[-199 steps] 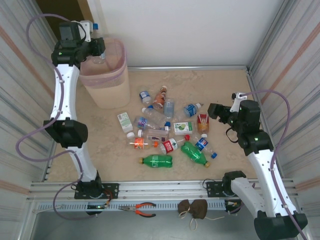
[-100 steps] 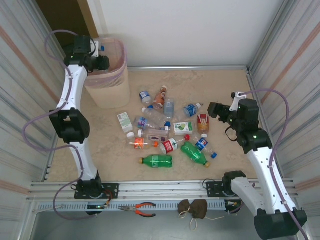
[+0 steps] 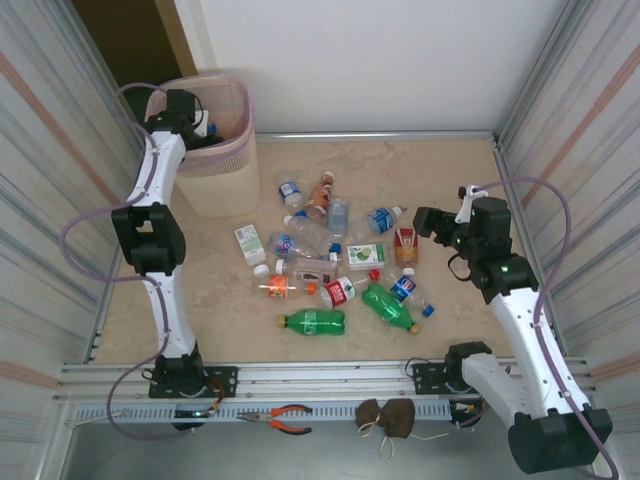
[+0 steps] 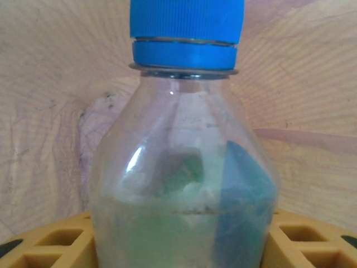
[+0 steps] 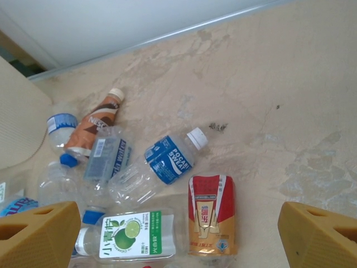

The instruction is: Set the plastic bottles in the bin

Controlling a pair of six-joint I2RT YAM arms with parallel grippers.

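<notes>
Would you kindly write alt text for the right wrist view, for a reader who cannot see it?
The open right gripper hovers above plastic bottles lying on the beige table. Nearest it lie a blue-labelled bottle, a red-and-gold container and a lime-labelled bottle.

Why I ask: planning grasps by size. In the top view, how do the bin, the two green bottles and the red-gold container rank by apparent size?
1. bin, by far.
2. left green bottle and right green bottle: alike, so unranked.
3. red-gold container, smallest.
</notes>
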